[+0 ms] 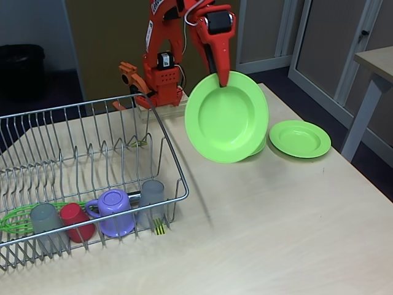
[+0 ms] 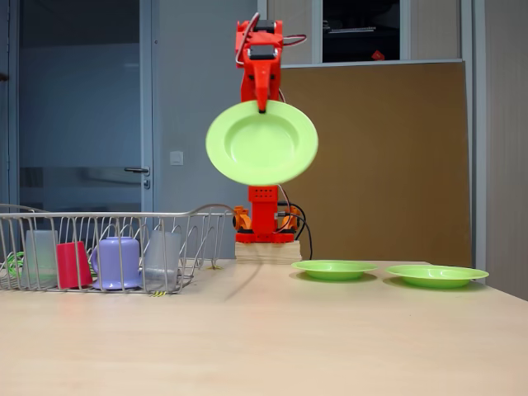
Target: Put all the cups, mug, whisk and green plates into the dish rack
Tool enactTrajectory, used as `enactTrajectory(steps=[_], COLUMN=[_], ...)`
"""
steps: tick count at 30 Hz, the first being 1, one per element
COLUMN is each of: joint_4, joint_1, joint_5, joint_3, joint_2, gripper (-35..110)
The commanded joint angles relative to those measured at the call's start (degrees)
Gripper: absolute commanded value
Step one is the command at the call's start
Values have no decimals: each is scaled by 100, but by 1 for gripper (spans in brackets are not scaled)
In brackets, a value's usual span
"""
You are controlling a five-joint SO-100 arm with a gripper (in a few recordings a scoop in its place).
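Three green plates: one lifted (image 2: 261,142), two on the table (image 2: 334,269) (image 2: 436,275). Two grey cups (image 1: 44,219) (image 1: 151,193), one red cup (image 1: 76,220), one mug (image 1: 114,211), one whisk (image 1: 13,220), one rack (image 1: 92,153).

An office-like room: grey door (image 2: 82,107), brown pinboard wall (image 2: 379,157), pale table (image 1: 276,215).

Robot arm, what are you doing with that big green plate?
The orange arm's gripper pinches one green plate by its rim, hanging it in the air to the right of the dish rack. Two more green plates lie on the table. The purple mug, red cup, two grey cups and whisk are in the rack.
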Motion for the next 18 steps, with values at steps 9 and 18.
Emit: enactTrajectory(steps=[9,18], joint_4=[492,-536], joint_1=[2742,4518], joint_5=[2065,1679], joint_3=[1854,3612], joint_2=[1600,2127], gripper=[0,0])
